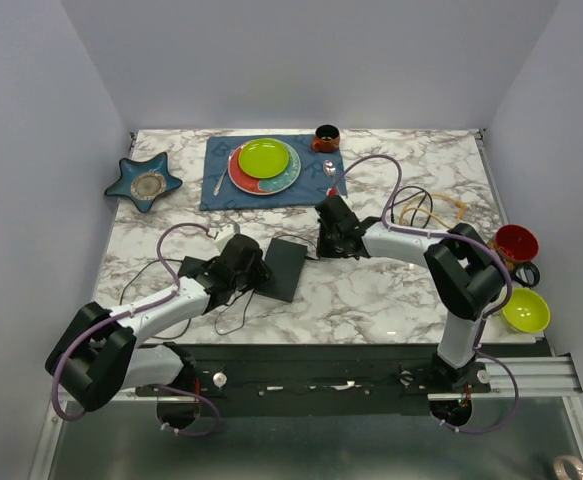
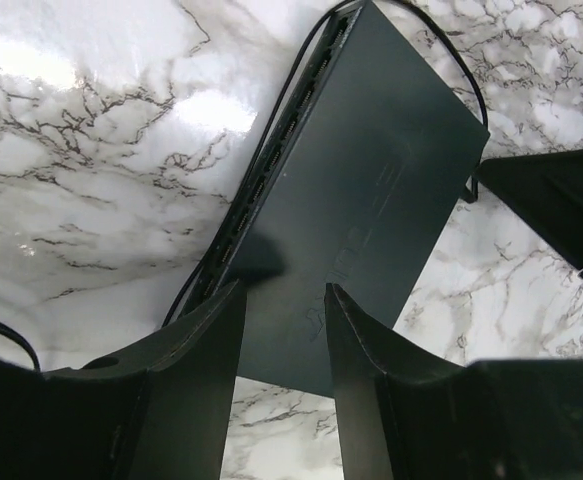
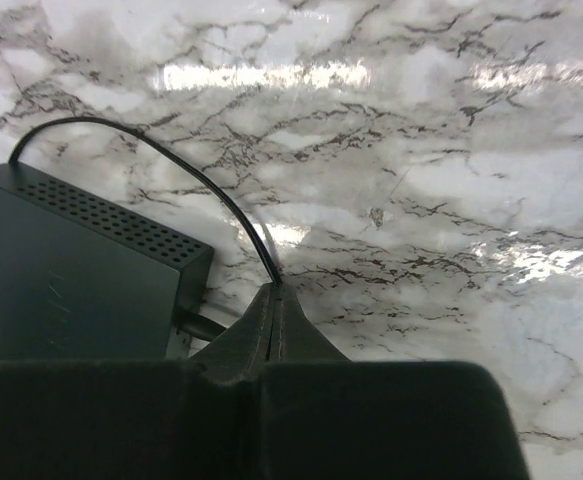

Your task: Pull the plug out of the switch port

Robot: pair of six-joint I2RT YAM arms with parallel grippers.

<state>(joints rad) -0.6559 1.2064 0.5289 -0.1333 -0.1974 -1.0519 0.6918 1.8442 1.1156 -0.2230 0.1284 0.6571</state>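
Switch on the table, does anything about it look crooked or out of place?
Yes: the switch lies skewed to the edges of the table, and a thin black cord arcs loosely from behind its far corner into the shut right gripper.

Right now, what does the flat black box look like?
The switch is a flat, matte-black rectangular box lying on the marble table. Sockets line one long edge; vent holes dot a short side. The open left gripper hangs over one end; the right gripper pinches a thin cord by its corner.
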